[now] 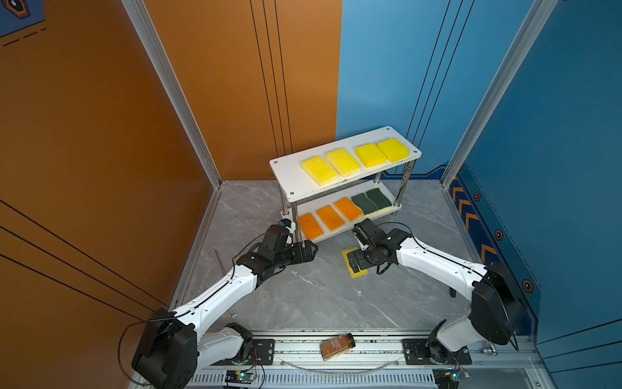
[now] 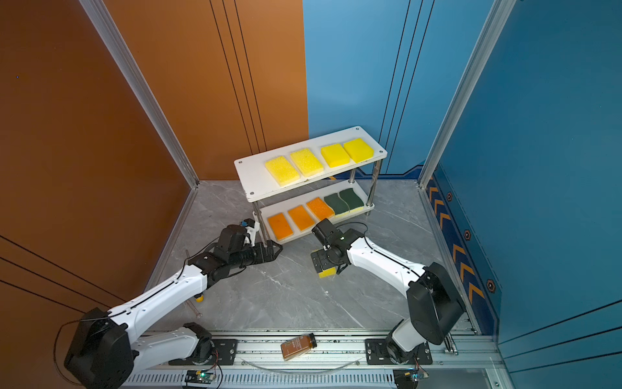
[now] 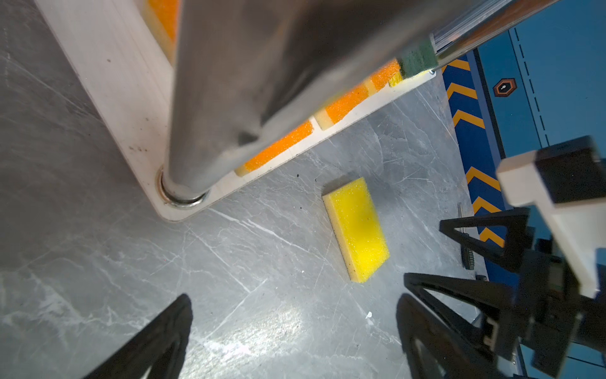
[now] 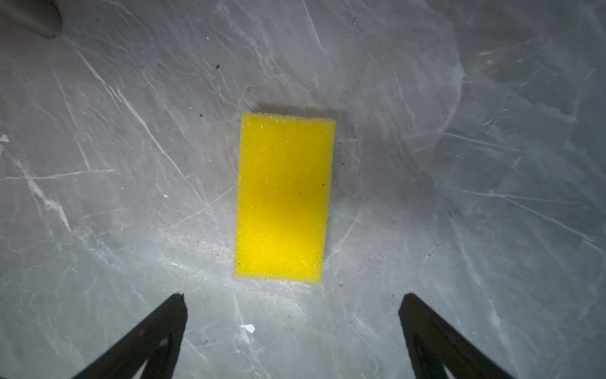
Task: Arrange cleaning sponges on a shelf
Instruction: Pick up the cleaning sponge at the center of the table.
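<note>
grey marble worktop (image 1: 319, 303) boxed by an orange wall (image 1: 101, 134) and a blue wall (image 1: 555, 134). nearest, on the front rail (image 1: 296, 347), brown bottle (image 1: 336, 349) on its side, no part of the job. next out, right jaws hanging above the last loose sponge (image 4: 283, 197), spread wide and empty, seemingly clear of it; sponge flat on the worktop just in front of the shelf (image 2: 250, 178), plain in the right wrist view ahead of the black fingertips (image 4: 173, 311). across from them, left jaws likewise parted, holding nothing, just beside the chrome leg (image 3: 196, 115) at the shelf's left front corner. beyond, lower board (image 3: 114, 82) filled in one neat row: three orange sponges (image 1: 310, 226) (image 1: 330, 218) (image 1: 348, 208), then two green-topped ones (image 1: 364, 203) (image 1: 378, 198), side by side, none overlapping. higher and farther, top board (image 1: 286, 175) carrying four yellow sponges (image 1: 319, 170) (image 1: 343, 162) (image 1: 371, 155) (image 1: 393, 150) in a row, with a bare stretch at its left end. by count, nine of ten placed and looking settled; only the yellow one on the worktop left. likely step in hand: lining up for the pick. left to do, by judgement: come down, close across the sponge's narrow width, lift, and lay it on that bare stretch beside its yellow fellows. soft foam, so probably forgiving of a firm pinch; top board's edge worth clearing on the way up.
</note>
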Tool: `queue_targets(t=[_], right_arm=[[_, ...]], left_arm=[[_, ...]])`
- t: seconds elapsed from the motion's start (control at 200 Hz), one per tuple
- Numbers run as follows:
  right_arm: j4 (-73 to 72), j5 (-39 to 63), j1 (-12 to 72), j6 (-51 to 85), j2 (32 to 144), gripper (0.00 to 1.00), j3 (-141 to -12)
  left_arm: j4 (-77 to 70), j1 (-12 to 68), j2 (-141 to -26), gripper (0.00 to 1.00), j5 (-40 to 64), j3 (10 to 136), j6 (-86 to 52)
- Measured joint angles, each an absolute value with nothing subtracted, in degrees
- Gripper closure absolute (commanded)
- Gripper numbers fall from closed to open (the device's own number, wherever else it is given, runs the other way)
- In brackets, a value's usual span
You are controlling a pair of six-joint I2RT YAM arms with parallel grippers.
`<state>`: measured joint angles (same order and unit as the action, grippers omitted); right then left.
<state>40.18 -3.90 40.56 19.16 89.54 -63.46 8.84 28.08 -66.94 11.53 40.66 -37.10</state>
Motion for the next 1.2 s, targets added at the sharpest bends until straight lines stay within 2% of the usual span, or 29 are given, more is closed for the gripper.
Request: queue_targets(t=[0.791, 1.197], right_arm=[[29.3, -1.9, 40.6, 19.2, 96.7, 0.0, -59.4], [27.8, -4.8, 42.4, 19.4, 100.2, 0.01, -59.1]], left_arm=[[11.8, 28.3, -66.6, 0.02, 9.4, 40.6, -37.3], [11.8, 28.3, -66.6, 0.02, 9.4, 40.6, -37.3]])
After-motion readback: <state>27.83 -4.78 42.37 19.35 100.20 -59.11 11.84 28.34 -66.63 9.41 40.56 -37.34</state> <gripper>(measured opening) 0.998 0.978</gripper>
